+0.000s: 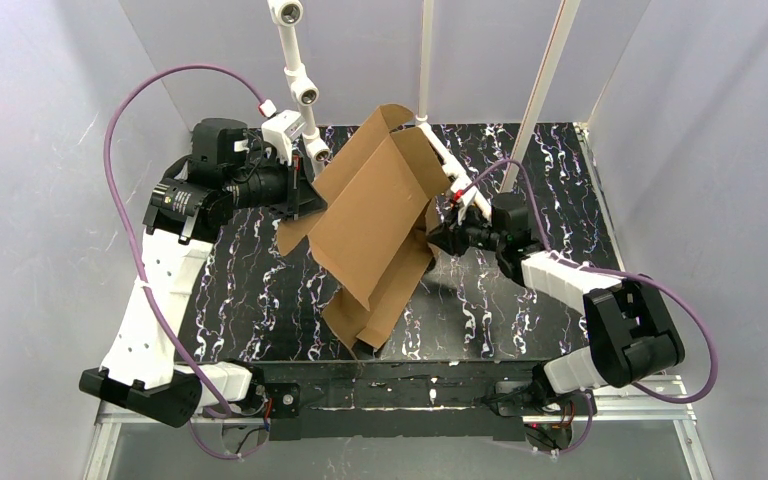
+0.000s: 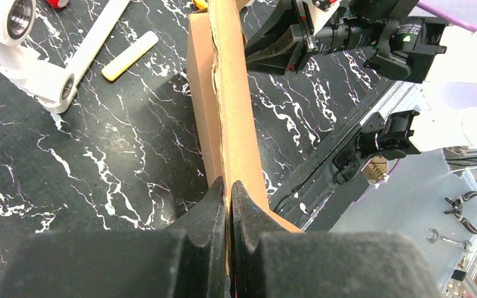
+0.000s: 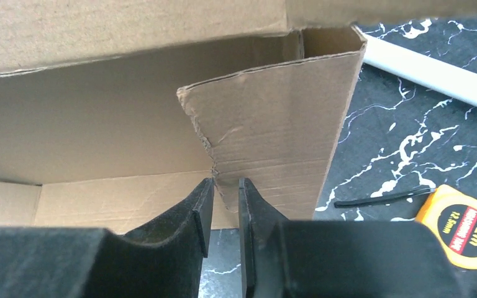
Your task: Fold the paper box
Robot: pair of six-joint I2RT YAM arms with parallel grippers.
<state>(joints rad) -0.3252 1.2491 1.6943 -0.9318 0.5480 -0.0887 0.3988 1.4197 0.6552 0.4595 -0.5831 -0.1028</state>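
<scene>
The paper box (image 1: 365,225) stands propped in the air at the middle of the table (image 1: 260,300), between the two arms, with only its near lower end resting on the dark surface close to the front edge; it appears to be raised this way so that its panels and flaps can swing freely around their creases instead of lying flat. The left gripper (image 1: 310,200) is clamped tight on the thin left edge of the cardboard, the wall pinched edge-on between its pads, which I judge serves as the anchor that keeps the sheet up. The right gripper (image 1: 434,238) has its jaws a little apart, the ragged lower corner of a side flap (image 3: 273,124) dipping into the gap between the fingers (image 3: 202,208); whether they press on it I cannot tell. The box's long axis runs diagonally, from the far centre, where its upper end points up and away, down to the near centre; its broad face tilts up toward the left. A yellow tape measure (image 3: 463,230) lies apart, to the right.
</scene>
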